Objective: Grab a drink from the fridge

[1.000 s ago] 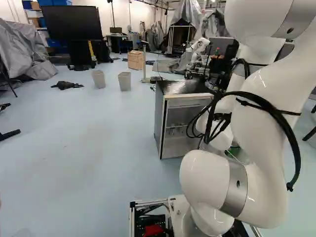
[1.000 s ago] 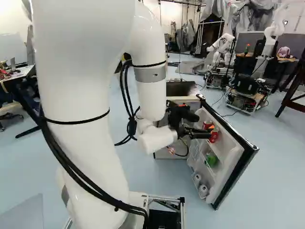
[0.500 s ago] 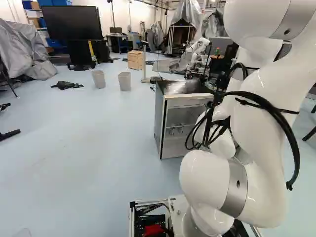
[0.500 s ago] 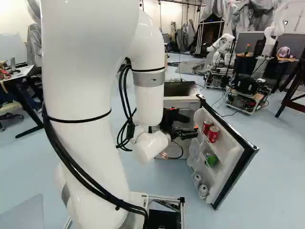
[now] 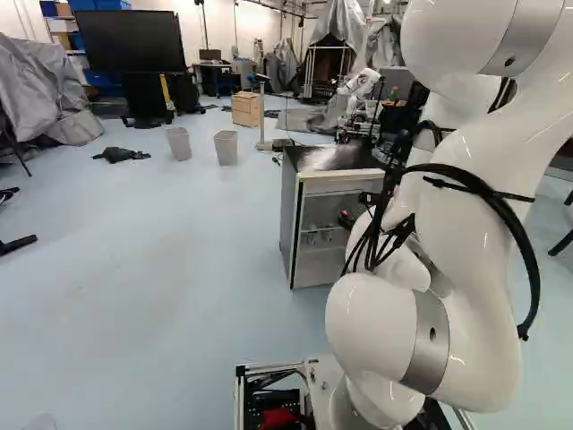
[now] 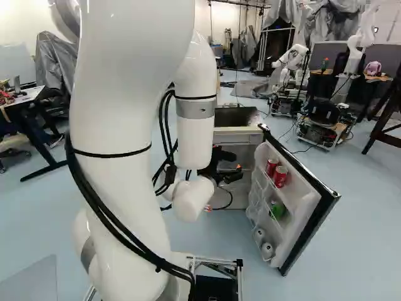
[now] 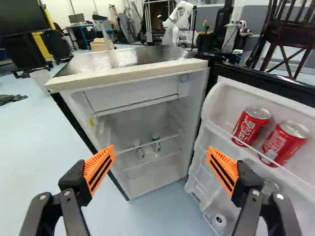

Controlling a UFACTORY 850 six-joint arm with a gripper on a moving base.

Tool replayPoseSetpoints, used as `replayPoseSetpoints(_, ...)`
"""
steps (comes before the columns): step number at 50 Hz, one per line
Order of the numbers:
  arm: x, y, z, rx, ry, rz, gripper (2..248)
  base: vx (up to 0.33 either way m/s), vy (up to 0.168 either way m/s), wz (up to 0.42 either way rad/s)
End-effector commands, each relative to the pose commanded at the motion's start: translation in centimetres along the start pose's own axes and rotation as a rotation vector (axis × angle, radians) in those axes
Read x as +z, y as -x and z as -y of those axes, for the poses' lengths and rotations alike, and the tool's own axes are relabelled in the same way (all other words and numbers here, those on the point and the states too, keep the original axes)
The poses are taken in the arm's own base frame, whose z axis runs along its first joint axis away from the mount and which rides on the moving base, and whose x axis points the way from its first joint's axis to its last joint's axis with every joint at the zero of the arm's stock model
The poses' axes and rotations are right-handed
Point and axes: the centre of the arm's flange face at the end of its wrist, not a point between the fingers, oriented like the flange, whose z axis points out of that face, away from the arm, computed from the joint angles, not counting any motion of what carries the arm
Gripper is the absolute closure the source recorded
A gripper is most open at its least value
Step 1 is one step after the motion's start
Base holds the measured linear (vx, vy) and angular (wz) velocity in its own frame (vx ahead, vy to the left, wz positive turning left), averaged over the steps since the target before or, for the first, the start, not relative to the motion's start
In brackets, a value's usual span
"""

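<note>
The fridge (image 7: 189, 66) has its door (image 6: 313, 207) swung wide, and the drinks are in there. Two red cans (image 7: 251, 126) stand side by side on the top shelf of the door, behind a thin rail. Both lean a little in the wrist view. Lower down in the door, there is a green thing (image 6: 277, 210), and two white round things (image 6: 267, 251) sit at the very bottom. Inside the fridge, two little bottles (image 7: 156, 143) are on the racks, under a white box part (image 7: 130, 96) near the top. The big white arm (image 6: 119, 113) bends over, and its black tool (image 6: 237, 164) is in front of the fridge, near the door. The fingers of the tool (image 7: 160, 160) are spread wide and let go, with orange pads (image 7: 100, 167) that face each other. Seen from the wrist, the little bottles are far ahead, between the fingers, and the red cans are ahead and off to the door side, apart from the finger there. Two light bins (image 5: 179, 143) stand on the floor (image 5: 134, 269) at the left of the left base view, near a wooden box (image 5: 244, 109). A big black screen (image 5: 130, 43) is behind them.
</note>
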Motion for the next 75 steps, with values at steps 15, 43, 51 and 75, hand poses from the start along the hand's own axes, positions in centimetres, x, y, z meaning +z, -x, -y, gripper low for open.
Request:
replayPoseSetpoints(15,0.6,-0.1,0.6,-0.005,0.003,0.0,3,0.0,0.0,0.0)
replayPoseSetpoints(43,3.5,-0.6,0.3,0.012,0.195,-0.019,3,0.0,0.0,0.0)
replayPoseSetpoints(51,4.3,-0.7,0.1,0.02,0.259,-0.026,3,0.0,0.0,0.0)
replayPoseSetpoints(75,6.4,-1.1,-1.0,0.057,0.47,-0.05,3,0.0,0.0,0.0)
